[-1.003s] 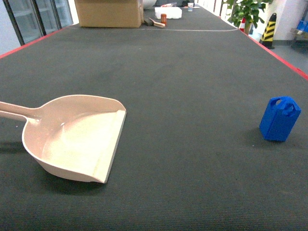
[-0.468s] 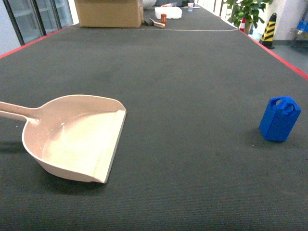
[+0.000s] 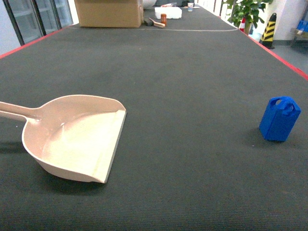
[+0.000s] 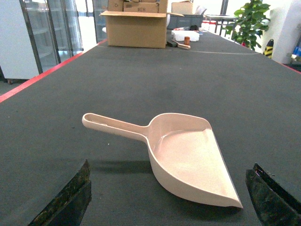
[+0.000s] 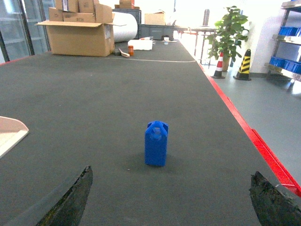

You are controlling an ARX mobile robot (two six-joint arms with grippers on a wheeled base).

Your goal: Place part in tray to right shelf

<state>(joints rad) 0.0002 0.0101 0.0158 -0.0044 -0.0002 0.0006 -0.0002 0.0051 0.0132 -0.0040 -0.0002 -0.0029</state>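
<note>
The part [image 3: 279, 119], a small bright-blue block, stands upright on the dark mat at the right, and neither arm shows in the head view. The cream tray [image 3: 72, 137] lies at the left, its handle pointing left and its flat front edge facing right. In the left wrist view the tray [image 4: 188, 155] lies just ahead of my left gripper [image 4: 169, 167], which is open and empty. Straight ahead of my open, empty right gripper [image 5: 171, 173] stands the part [image 5: 156, 143], a short way off. The right shelf [image 5: 286, 66] with blue crates stands beyond the table's right side.
A cardboard box [image 3: 109, 13], a white container [image 3: 168, 12] and small items sit at the table's far end. The table's red edge [image 3: 284, 60] runs along the right. A potted plant [image 3: 245, 9] and a yellow-black bollard [image 3: 268, 29] stand on the floor beyond.
</note>
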